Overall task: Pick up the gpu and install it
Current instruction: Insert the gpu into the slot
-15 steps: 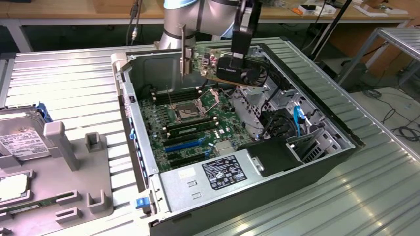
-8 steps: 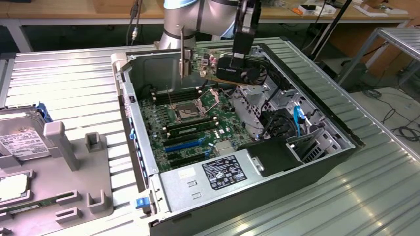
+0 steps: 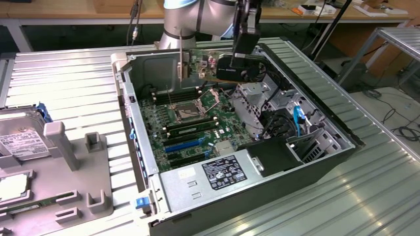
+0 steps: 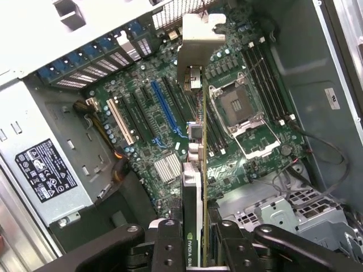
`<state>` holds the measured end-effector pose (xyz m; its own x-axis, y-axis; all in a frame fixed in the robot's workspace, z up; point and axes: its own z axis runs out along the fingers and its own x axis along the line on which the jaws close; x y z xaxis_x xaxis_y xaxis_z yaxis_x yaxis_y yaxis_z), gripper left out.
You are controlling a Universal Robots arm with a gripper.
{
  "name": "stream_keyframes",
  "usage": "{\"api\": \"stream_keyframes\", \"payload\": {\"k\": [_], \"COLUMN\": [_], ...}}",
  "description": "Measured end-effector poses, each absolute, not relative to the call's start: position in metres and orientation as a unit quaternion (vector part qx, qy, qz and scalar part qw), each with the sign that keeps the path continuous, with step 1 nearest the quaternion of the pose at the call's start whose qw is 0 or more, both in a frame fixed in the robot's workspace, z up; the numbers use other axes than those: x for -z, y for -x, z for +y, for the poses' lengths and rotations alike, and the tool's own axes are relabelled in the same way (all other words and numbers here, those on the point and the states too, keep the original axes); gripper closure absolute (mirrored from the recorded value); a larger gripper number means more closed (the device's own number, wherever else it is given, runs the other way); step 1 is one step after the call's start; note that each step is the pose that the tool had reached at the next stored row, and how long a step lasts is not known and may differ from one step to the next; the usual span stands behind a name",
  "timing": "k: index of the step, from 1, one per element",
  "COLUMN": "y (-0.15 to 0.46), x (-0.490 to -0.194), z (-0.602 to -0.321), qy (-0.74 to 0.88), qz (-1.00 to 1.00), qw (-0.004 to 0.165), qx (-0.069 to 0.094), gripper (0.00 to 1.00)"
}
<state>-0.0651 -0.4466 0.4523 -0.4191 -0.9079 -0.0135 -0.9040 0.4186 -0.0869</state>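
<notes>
Ribbed metal sheeting forms the table [image 3: 374, 196], with bare stretches on both sides of the open computer case [image 3: 135, 118], which lies on its side. On the exterior view's left, a grey moulded tray [image 3: 72, 162] sits apart from the case, with a hard drive [image 3: 19, 142] at its edge. The gripper [image 3: 239, 59] hangs over the case's far end, its jaws clamped on the gpu [image 3: 236, 73]. The card is in the air above the motherboard [image 3: 190, 123], with its silver bracket [image 3: 180, 64] at the end toward the exterior view's left. The drive cage [image 3: 256, 98] stands just beside the card, and the power supply [image 3: 213, 174] fills the near end.

From the wrist, the gpu [image 4: 193, 187] runs edge-on between the black fingers [image 4: 167, 243]. It is clear of the board and in line with the strip between the blue slot [image 4: 164, 110] and the processor socket [image 4: 241, 107].
</notes>
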Motion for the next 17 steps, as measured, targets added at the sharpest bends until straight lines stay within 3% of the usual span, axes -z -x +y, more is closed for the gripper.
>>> {"api": "stream_keyframes", "payload": {"k": [17], "y": [0.0685], "x": [-0.4523], "z": [-0.4466], "qy": [0.619], "qz": [0.784], "qw": [0.032], "qx": [0.030], "gripper": [0.73]}}
